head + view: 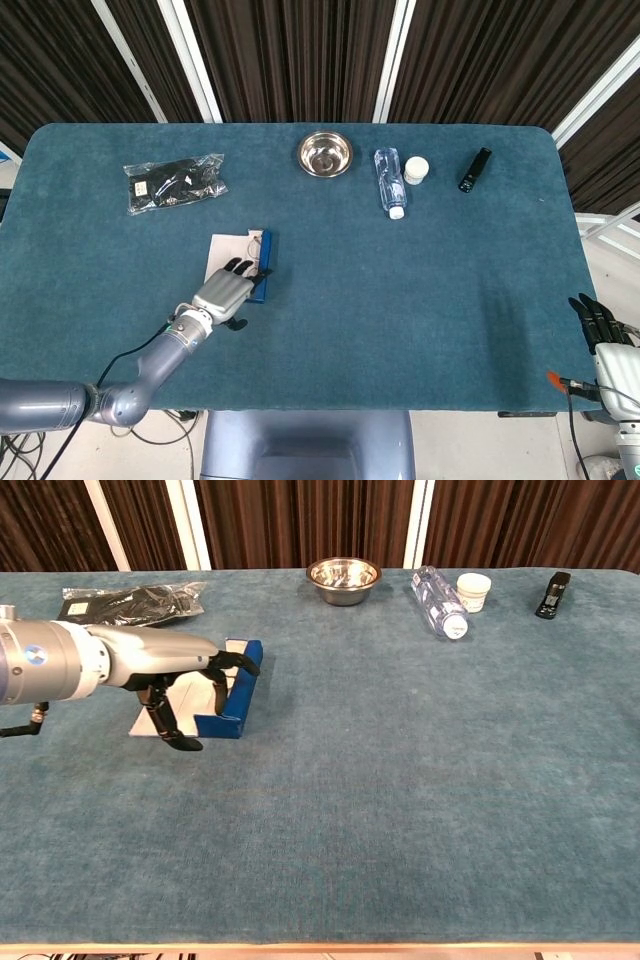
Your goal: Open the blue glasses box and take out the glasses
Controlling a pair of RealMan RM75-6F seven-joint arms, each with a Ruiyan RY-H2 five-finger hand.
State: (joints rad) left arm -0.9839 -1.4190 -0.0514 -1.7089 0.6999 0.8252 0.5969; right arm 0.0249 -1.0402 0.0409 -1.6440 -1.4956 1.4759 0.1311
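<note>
The flat blue rectangular glasses box (232, 690) lies on the teal felt table (400, 780), left of centre. The left hand (185, 670) rests over it, fingers spread across its white top, not clenched. The right hand (597, 322) hangs released, fingers straight, off the table's right edge.

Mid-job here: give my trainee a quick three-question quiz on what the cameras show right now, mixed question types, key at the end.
1. True or false: the left hand is at the blue glasses box.
2. Which lies nearest the steel bowl? A) plastic bottle B) black stapler C) bagged black item
3. Fill in: the right hand sits off the table's ____ edge.

Key: 1 true; 2 A; 3 right.
</note>
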